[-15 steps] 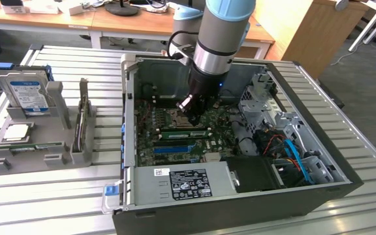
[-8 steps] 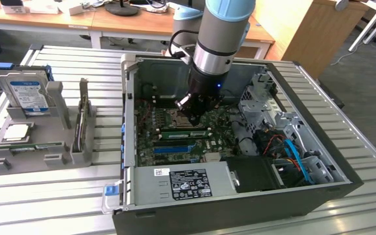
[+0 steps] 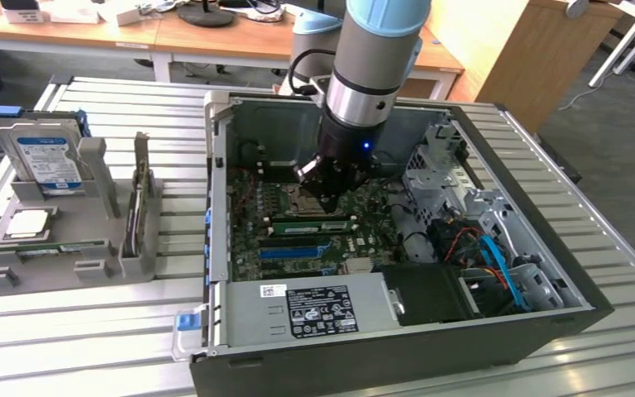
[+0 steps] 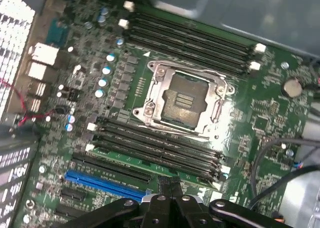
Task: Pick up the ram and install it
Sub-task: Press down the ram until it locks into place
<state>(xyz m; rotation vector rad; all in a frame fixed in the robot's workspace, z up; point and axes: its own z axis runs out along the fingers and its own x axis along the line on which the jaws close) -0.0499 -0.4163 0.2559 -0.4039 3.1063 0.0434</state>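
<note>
The ram (image 4: 125, 160) is a long green stick standing in a memory slot beside the processor socket (image 4: 185, 100) on the motherboard. In the exterior view the ram (image 3: 312, 223) lies just under my gripper (image 3: 327, 203), which reaches down into the open computer case (image 3: 218, 207). The gripper (image 4: 170, 184) is shut, its two black fingertips pressed together. They sit crosswise at the ram's upper edge, near the middle of its length. Whether they touch the edge I cannot tell.
Empty black memory slots (image 4: 190, 40) run on the socket's far side, and a blue slot (image 4: 105, 183) lies next to the ram. Cables (image 3: 494, 256) and a power supply (image 3: 307, 310) crowd the case. At the exterior view's left, a grey holder (image 3: 64, 273) carries a hard drive (image 3: 40, 157), a silver processor (image 3: 29, 223) and another green stick (image 3: 64, 246).
</note>
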